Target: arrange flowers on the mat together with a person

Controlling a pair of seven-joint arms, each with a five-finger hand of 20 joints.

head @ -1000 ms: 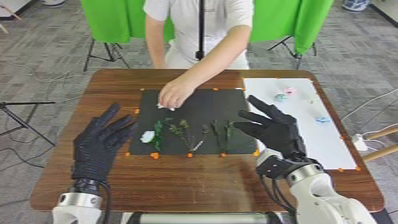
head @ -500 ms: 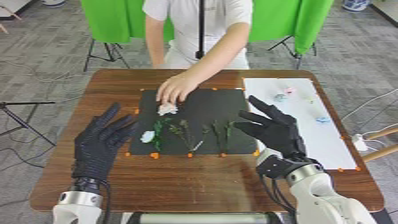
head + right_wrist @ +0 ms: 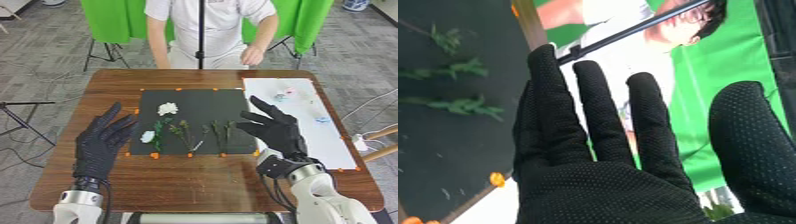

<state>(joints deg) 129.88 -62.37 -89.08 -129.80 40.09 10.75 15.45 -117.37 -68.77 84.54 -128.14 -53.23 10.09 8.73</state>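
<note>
In the head view my left hand (image 3: 99, 147) is open beside the mat's left edge, and my right hand (image 3: 277, 131) is open over the mat's right edge and the white sheet. On the black mat (image 3: 209, 102) a white flower (image 3: 168, 108) lies at the upper left, above green leaves. A paler bloom (image 3: 147, 136) and leafy stems (image 3: 180, 131) lie lower down, with thin green stems (image 3: 227, 135) near my right hand. In the right wrist view my right hand (image 3: 607, 192) has straight fingers, with green sprigs (image 3: 465, 106) on the mat.
On the right, the white sheet (image 3: 330, 145) holds a pink flower (image 3: 290, 90) and blue flowers (image 3: 322, 120). Orange tape pieces (image 3: 155, 155) line the mat's border. A dark vertical pole (image 3: 201, 40) stands at the table's far side.
The person's hand has let go of the white flower and drawn back off the mat to beyond the table's far edge. Both of my hands have kept their places.
</note>
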